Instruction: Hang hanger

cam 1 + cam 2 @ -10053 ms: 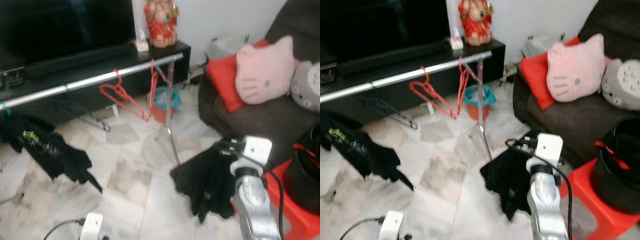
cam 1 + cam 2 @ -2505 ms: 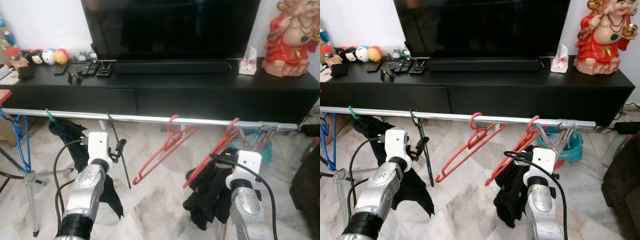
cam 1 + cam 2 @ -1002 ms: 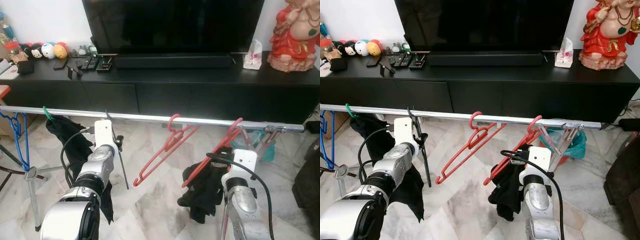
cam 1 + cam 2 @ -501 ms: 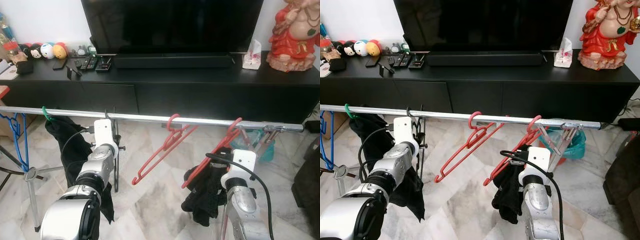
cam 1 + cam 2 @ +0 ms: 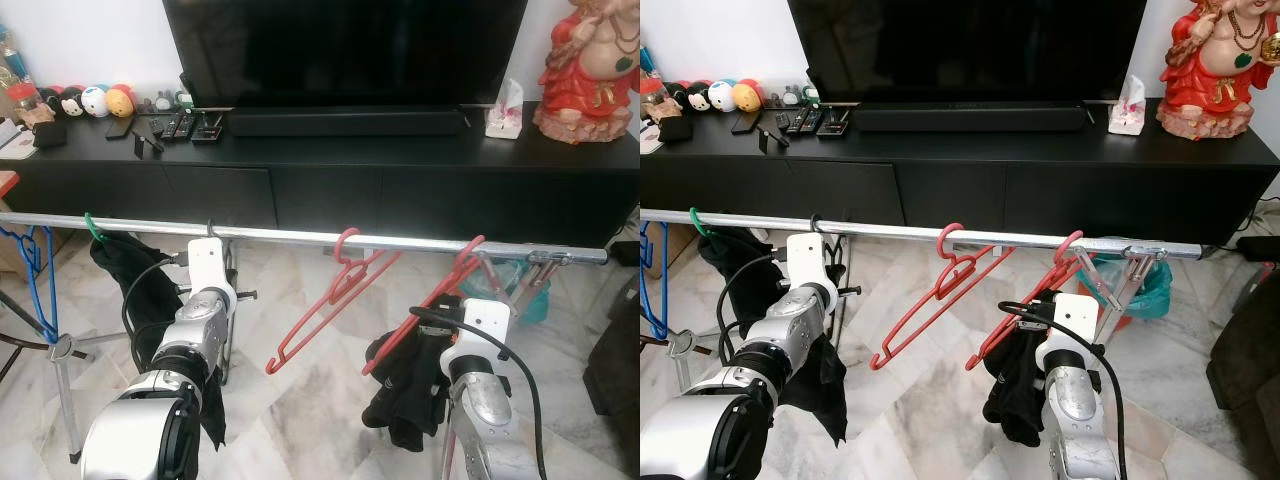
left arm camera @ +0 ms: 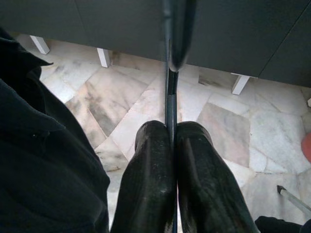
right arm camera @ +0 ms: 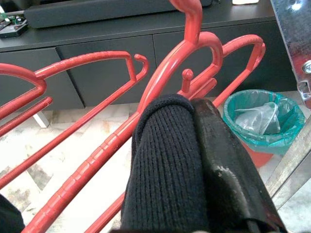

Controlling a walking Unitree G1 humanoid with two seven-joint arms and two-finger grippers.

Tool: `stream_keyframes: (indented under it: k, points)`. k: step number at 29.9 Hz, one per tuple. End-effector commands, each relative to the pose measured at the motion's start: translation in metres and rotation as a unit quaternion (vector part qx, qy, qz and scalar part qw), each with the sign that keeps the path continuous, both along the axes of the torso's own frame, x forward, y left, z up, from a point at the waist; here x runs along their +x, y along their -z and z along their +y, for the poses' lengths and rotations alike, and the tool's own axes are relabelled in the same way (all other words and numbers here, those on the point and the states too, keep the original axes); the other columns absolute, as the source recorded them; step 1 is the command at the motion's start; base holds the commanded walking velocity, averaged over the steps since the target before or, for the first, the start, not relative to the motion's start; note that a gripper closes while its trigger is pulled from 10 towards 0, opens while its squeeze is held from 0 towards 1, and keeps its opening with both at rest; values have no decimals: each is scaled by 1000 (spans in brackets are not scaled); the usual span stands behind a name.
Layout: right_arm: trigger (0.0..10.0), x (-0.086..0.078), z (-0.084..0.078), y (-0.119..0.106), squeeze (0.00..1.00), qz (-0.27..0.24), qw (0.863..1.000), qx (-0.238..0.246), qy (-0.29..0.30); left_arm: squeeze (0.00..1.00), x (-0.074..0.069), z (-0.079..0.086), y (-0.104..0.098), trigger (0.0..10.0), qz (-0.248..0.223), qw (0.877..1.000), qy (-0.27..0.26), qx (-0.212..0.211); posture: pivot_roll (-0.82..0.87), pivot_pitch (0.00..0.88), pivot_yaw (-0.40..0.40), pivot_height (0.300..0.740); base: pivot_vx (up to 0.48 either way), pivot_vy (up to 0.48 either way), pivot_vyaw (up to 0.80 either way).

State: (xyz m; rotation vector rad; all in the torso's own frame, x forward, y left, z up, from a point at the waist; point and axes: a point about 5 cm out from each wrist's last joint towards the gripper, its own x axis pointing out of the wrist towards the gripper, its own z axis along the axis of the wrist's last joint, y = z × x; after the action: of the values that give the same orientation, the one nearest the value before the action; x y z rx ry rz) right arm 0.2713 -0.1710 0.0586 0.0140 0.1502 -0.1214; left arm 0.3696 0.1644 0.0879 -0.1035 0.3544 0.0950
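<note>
My left gripper (image 6: 170, 141) is pinched shut on a thin black hanger (image 6: 170, 104), its hook over the silver rail (image 5: 290, 236). My right gripper (image 7: 194, 109) is clamped on a knitted black garment (image 7: 163, 165), pressed against a glossy red hanger (image 7: 160, 92) hung on the same rail; from the head view I think the cloth drapes below. Beyond, marble floor (image 5: 330, 390).
</note>
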Motion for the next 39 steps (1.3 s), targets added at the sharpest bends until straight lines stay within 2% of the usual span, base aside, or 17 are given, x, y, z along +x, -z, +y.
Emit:
stream_keyframes:
  k: [1, 10, 12, 14, 15, 16, 24, 29, 30, 32, 39]
  points:
    - [10000, 4, 5, -4, 0, -7, 1000, 2, -11, 0, 1, 2, -1, 0, -1, 1000, -2, -1, -143, 0, 82, 740, 0, 0, 0]
    - [10000, 4, 5, -4, 0, -7, 1000, 2, -12, 0, 2, 1, -4, 0, -19, 1000, 3, -7, -144, 0, 82, 740, 0, 0, 0]
    - [10000, 4, 5, -4, 0, -7, 1000, 2, -11, 0, 4, -2, -14, 0, -63, 998, 24, -13, -143, 0, 81, 740, 0, 0, 0]
    - [10000, 4, 4, -4, 0, -8, 1000, 2, -11, 0, 5, -5, -24, 196, -108, 992, 59, 6, -143, 0, 81, 740, 0, 0, 0]
    - [10000, 4, 4, -5, 0, -9, 1000, 2, -11, 0, 4, -7, -28, 3216, -132, 987, 83, 32, -143, 0, 81, 740, 0, 0, 0]
    - [10000, 4, 5, -4, 0, -8, 1000, 3, -11, 0, 1, -7, -29, 10000, -145, 983, 97, 56, -137, 0, 82, 740, 0, 0, 0]
    - [10000, 2, 6, -3, 0, -7, 1000, 4, -13, 0, -18, 5, -16, 10000, -154, 977, 119, 88, -132, 0, 86, 740, 0, 0, 0]
    - [10000, 1, 7, -3, 0, -6, 1000, 5, -13, 0, -49, 17, 7, 10000, -148, 973, 133, 112, -131, 0, 86, 740, 0, 0, 0]
    - [10000, 1, 7, -3, 0, -6, 1000, 5, -13, 0, -49, 17, 7, 10000, -148, 973, 133, 112, -131, 0, 86, 740, 0, 0, 0]
    - [10000, 0, 7, -2, 0, -6, 1000, 5, -13, 0, -60, 23, 19, 10000, -137, 977, 118, 109, -131, 0, 85, 740, 0, 0, 0]
    - [10000, -1, 5, -1, 0, -4, 1000, 1, -14, 0, -68, 19, 24, 10000, -139, 980, 104, 94, -142, 0, 80, 740, 0, 0, 0]
